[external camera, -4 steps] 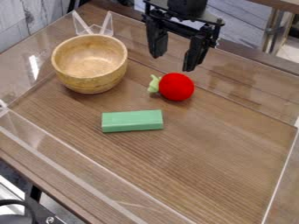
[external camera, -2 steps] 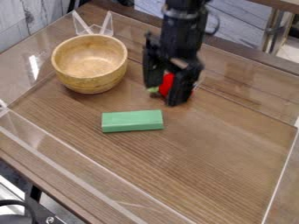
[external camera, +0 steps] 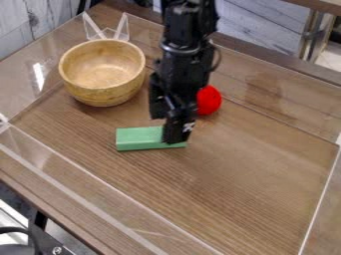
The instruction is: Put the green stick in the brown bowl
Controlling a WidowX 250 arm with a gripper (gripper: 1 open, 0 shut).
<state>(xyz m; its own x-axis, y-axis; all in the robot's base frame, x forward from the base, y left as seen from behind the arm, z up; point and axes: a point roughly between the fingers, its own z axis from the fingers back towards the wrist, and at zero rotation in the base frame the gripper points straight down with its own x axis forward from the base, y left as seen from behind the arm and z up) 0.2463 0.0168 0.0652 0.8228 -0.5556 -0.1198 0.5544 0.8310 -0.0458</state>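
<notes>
Jaws spread wide, your gripper [external camera: 170,122] points straight down over the right end of the green stick [external camera: 143,138], placed to straddle it for a pick. The stick lies flat on the table [external camera: 240,189], untouched as far as shows; the brown bowl [external camera: 103,73] waits at its ten o'clock.

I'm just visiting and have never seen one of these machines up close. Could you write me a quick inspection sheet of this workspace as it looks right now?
Surface: wooden table with clear raised edging; glossy, some glare.
Job's things: green stick lying flat on the table, not in the bowl; brown bowl upright at back left, nothing in it.
Clutter: red ball with a green leaf, partly hidden behind the arm.
Grippers: gripper open, pointing down over the stick's right end; nothing held.
Cables: black ones curling in the bottom-left corner.
Surroundings: blurred furniture beyond the table, too unclear to name.
</notes>
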